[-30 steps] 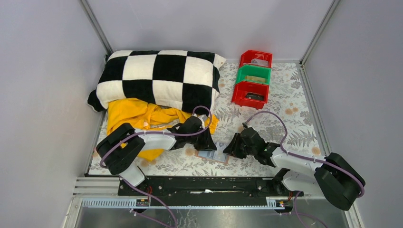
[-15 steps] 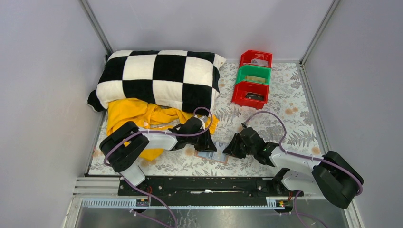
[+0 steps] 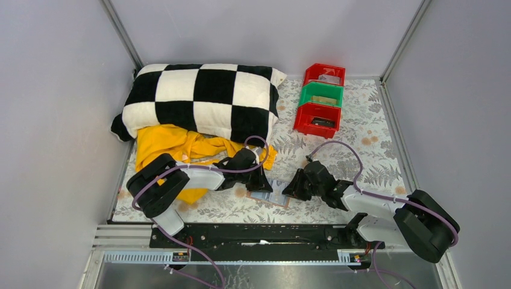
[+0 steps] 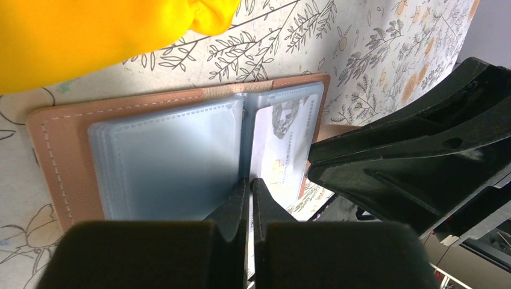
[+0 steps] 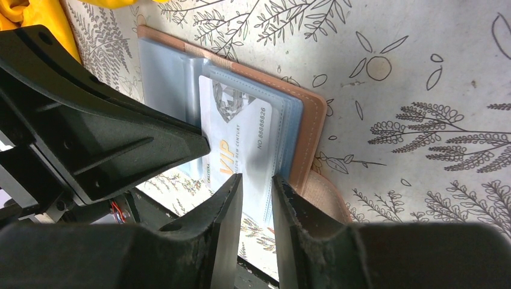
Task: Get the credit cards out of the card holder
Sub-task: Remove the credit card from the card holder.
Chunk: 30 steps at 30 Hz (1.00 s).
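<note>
Since one second earlier the left gripper [image 4: 249, 183] has closed — its fingers are now pressed together at the central fold of the card holder [image 4: 57, 150]; whether a sleeve is caught between them cannot be told. The card holder lies open on the desk [image 5: 422, 72], clear sleeves up, with a yellow cloth [image 4: 90, 36] just beyond it. At the holder's right edge the right gripper [image 5: 256, 179] — fingers slightly spread — straddles a pale credit card [image 5: 241, 132] marked VIP, sleeved in the holder's right half.

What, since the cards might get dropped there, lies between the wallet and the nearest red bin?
Top view: only floral cloth lies between the wallet and the red bin; the right arm's purple cable loops just beside.
</note>
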Available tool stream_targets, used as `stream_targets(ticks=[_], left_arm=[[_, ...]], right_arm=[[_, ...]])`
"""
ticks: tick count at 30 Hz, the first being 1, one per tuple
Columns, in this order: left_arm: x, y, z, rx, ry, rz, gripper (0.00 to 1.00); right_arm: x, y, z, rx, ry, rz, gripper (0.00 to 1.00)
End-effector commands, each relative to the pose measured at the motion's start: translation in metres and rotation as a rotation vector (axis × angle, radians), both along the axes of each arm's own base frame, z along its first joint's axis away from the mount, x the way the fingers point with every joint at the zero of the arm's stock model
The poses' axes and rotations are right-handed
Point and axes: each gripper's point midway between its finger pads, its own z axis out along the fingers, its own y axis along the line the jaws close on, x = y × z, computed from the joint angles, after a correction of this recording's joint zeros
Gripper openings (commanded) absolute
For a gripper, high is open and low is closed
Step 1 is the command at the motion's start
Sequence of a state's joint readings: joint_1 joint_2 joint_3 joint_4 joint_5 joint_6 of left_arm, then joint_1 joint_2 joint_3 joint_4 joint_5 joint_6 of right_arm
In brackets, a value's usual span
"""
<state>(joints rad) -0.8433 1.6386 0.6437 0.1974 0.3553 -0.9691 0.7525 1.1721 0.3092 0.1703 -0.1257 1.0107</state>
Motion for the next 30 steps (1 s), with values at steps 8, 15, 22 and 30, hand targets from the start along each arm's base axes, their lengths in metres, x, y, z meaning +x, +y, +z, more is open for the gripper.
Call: stream_targets(ticks=[8,15,22,30], left_arm=[[0.002,0.000,0.022,-0.029,-0.060,-0.018,0.00],[0.005,0.014,0.030,-0.041,-0.086,0.002,0.00],[0.004,0.021,0.022,-0.027,-0.071,0.000,0.00],[0.007,0.030,0.020,-0.011,-0.073,-0.004,0.00]], right_arm=[[0.003,-0.013,-0.005,-0.037,-0.004,-0.032,0.32],[0.003,-0.022,-0.007,-0.049,-0.004,-0.043,0.32],[0.014,-0.013,0.022,-0.014,-0.073,-0.018,0.34],[0.020,0.017,0.052,0.124,-0.109,0.042,0.36]])
